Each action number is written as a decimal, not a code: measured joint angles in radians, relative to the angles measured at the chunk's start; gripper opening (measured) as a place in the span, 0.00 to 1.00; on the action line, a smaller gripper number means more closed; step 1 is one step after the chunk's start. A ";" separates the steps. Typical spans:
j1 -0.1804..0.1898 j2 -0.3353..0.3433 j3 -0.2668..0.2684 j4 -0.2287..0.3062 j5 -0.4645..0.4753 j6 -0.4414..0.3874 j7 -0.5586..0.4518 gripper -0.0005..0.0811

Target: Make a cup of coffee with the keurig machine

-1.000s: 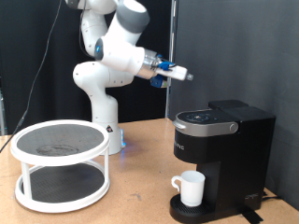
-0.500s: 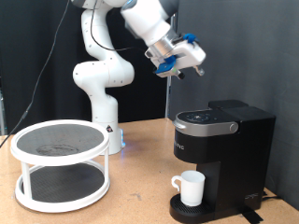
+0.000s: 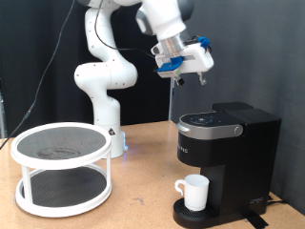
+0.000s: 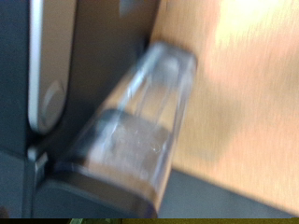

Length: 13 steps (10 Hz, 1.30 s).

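The keurig machine point(image 3: 238, 143) stands at the exterior view's right, black, with its lid down and a silver-grey top panel. The cup point(image 3: 195, 192), a small white mug, sits on its round drip base under the spout. My gripper point(image 3: 188, 80) hangs in the air above the machine's top, fingers pointing down, well clear of it. Nothing shows between the fingers. In the wrist view a blurred translucent finger point(image 4: 140, 121) fills the middle, with the machine's dark top and silver panel point(image 4: 47, 65) to its left.
A white two-tier round rack point(image 3: 62, 145) with dark mesh shelves stands at the exterior view's left. The arm's white base point(image 3: 105, 105) is behind it. The wooden table point(image 3: 143, 205) runs between rack and machine. A black curtain is behind.
The arm has moved the gripper a little to the exterior view's right, at the same height, and turned the fingers downward. Mug and machine have not moved.
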 joint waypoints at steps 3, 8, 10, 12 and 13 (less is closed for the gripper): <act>-0.064 0.006 0.077 0.041 -0.106 0.056 0.155 0.91; -0.128 0.153 0.054 0.194 -0.117 -0.085 0.203 0.91; -0.141 0.232 0.048 0.279 -0.146 -0.160 0.182 0.91; -0.151 0.308 0.044 0.362 -0.161 -0.188 0.173 0.91; -0.159 0.339 0.044 0.398 -0.168 -0.188 0.178 0.91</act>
